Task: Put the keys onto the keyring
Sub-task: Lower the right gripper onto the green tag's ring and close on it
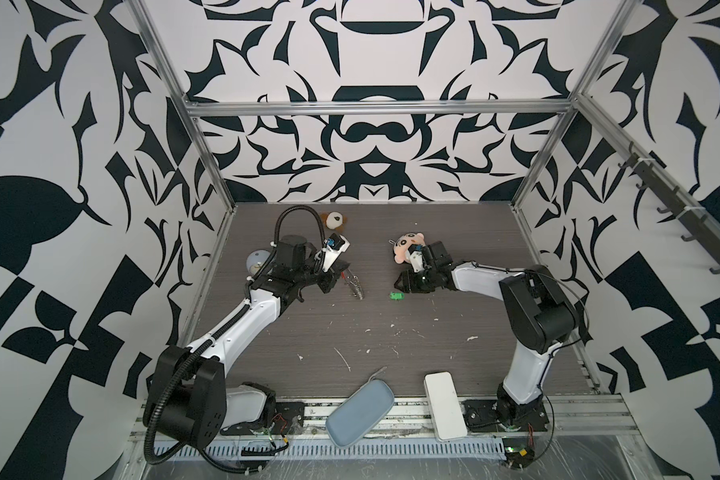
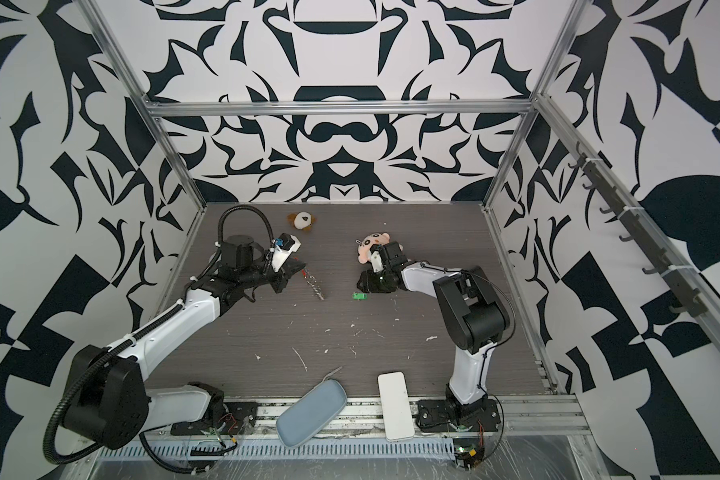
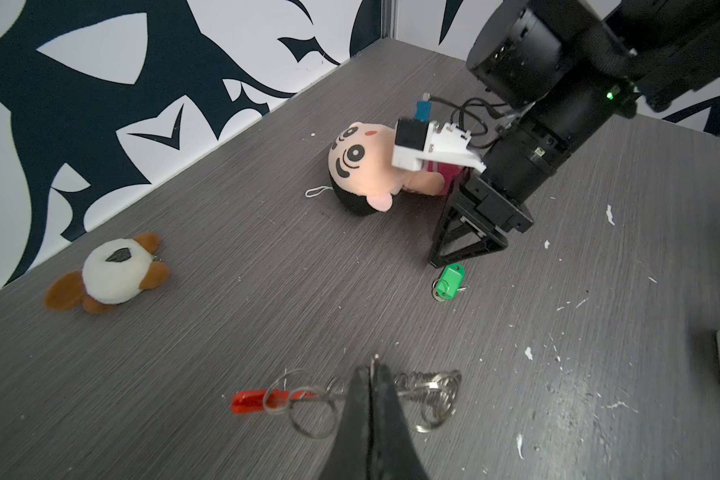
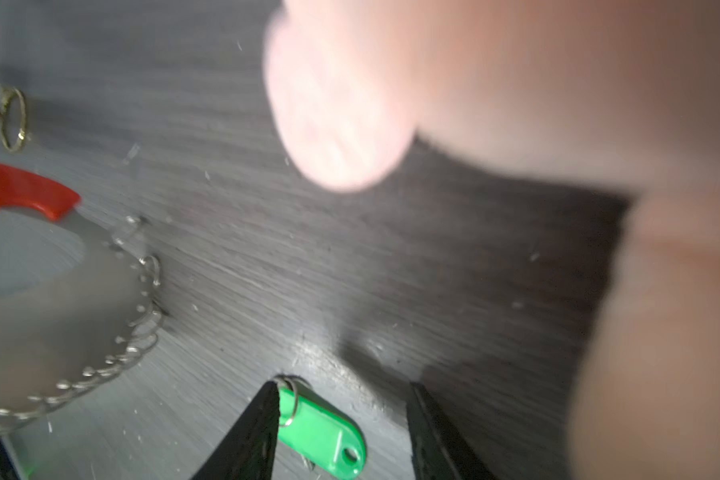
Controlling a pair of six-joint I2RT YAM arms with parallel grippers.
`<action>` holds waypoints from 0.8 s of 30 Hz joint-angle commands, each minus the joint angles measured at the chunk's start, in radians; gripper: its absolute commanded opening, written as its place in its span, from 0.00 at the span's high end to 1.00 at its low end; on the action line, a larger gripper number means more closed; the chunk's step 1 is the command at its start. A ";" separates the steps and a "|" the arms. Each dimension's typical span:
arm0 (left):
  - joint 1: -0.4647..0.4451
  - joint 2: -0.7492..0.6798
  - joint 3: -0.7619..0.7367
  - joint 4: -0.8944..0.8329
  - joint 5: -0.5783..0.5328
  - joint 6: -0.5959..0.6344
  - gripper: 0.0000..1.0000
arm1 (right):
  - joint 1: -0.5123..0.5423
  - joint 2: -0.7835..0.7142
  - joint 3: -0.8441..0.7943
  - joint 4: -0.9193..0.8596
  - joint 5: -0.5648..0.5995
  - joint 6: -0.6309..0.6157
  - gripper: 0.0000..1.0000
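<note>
Grey wood-grain table (image 1: 433, 340) is flecked w/ white scraps. L arm (image 1: 242, 320) is stretched toward mid-table. R arm (image 1: 528, 307) is bent in toward the centre. At the near edge a blue-grey tray (image 1: 358, 411) and a flat white box (image 1: 443, 405) are set side by side, not touching. A pink-faced plush doll (image 1: 406, 245) is seen just behind the R wrist. A brown-and-white plush (image 1: 334, 220) is placed near the back wall.

The keyring (image 3: 254, 402), red segment plus many silver rings, is found betw. the arms. Its wire is clamped by the closed L pincer (image 3: 374, 372).

The green key tag (image 4: 321, 432), w/ a small silver ring, is laid flat on the table, right of the keyring and apart from it. It is straddled by the R pincer (image 4: 345, 385), jaws held apart and nothing gripped. One finger is seen right at the tag's ring end; contact can't be told.
</note>
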 commanded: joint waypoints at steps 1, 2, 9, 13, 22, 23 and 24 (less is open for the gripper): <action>0.003 -0.007 0.019 0.034 0.018 -0.005 1.00 | 0.028 -0.028 -0.057 0.051 -0.057 0.035 0.46; 0.003 -0.007 0.020 0.034 0.017 -0.005 1.00 | 0.040 -0.038 -0.078 0.066 -0.063 0.043 0.46; 0.003 0.001 0.048 0.006 0.040 -0.005 1.00 | 0.086 -0.102 -0.138 0.125 -0.096 0.078 0.46; 0.002 -0.016 0.019 0.025 0.026 -0.001 1.00 | 0.086 -0.120 -0.121 0.098 -0.086 0.070 0.48; 0.000 -0.016 0.029 0.009 0.031 0.004 1.00 | 0.149 -0.221 -0.084 -0.091 0.335 0.224 0.71; 0.001 -0.016 0.025 0.013 0.027 0.006 1.00 | 0.153 -0.229 -0.091 -0.085 0.335 0.315 0.72; 0.000 -0.016 0.020 0.018 0.024 0.007 1.00 | 0.156 -0.239 -0.096 -0.073 0.333 0.393 0.72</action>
